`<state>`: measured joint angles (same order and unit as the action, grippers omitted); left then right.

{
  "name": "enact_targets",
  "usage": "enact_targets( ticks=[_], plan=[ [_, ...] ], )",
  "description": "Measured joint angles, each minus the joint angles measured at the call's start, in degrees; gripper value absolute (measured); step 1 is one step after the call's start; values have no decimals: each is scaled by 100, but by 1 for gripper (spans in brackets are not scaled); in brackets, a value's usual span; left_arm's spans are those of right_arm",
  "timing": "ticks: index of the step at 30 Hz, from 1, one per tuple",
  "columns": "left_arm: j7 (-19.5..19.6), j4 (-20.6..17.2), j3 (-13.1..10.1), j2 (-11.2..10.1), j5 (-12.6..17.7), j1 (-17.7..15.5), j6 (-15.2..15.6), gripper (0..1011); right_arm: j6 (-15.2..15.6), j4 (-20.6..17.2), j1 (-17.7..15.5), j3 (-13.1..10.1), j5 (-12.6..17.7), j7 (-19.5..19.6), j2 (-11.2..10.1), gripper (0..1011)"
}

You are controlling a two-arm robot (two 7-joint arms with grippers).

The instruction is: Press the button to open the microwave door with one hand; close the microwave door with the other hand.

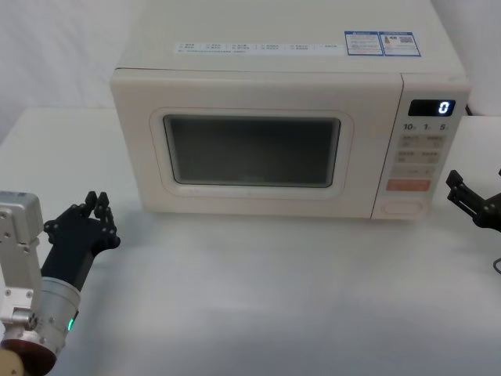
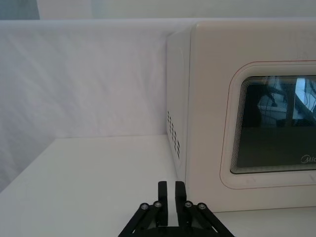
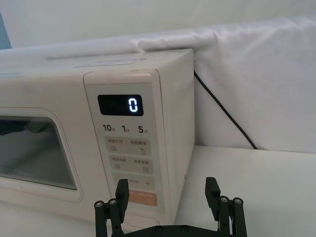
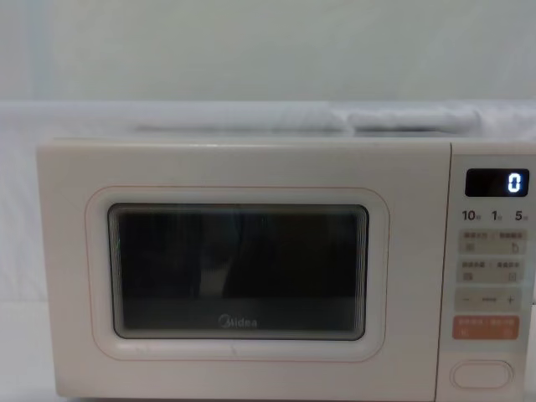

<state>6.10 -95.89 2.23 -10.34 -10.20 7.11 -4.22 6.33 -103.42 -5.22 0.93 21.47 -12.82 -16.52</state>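
Sitting mid-desk (image 1: 258, 305): microwave (image 1: 258, 78), cream, display reading "0". Microwave door (image 4: 239, 268) lying flush with the front, latched, not yet opened. Button (image 4: 481, 374), cream oval, at the bottom of the control panel, right of the door, under the orange key (image 4: 485, 327). Untouched.

Hovering right of the microwave, just off its front right corner, level with the lower panel: right claw (image 3: 168, 200), fingers spread wide, holding nothing. Facing the panel at an angle, near it but apart from it. Hanging left of the microwave, in front of its left front corner, well apart from the door: left claw (image 2: 171, 190), fingers nearly closed, gripping nothing.

Judging step: first one, approaching the button, no press made. Right claw likely doing the pressing given its closeness to the panel; left claw likely waiting for the door closing.

Next move calling for: bringing the right claw lower and across toward the oval button, lining up one fingertip or closing the fingers for a firmer tip, pushing straight into the panel, avoiding the orange key just above. Keeping the left claw out of the door's swing path until the door pops open.
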Motion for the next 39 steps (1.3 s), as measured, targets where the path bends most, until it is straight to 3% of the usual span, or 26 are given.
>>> enact_targets(
  ticks=[13, 18, 27, 31, 39],
  plan=[
    [0, -6, 0, -3, -8, 0, 0, 474, 0, 0, 0, 0, 0, 0, 0, 1003],
    [0, -6, 0, -3, -9, 0, 0, 679, 0, 0, 0, 0, 0, 0, 0, 1002],
    [0, -6, 0, -3, -9, 0, 0, 921, 0, 0, 0, 0, 0, 0, 0, 1003],
    [0, -6, 0, -3, -9, 0, -1, 1001, 0, 0, 0, 0, 0, 0, 0, 1002],
    [1, -6, 0, -3, -9, 0, -1, 1001, 0, 0, 0, 0, 0, 0, 0, 1002]
  ],
)
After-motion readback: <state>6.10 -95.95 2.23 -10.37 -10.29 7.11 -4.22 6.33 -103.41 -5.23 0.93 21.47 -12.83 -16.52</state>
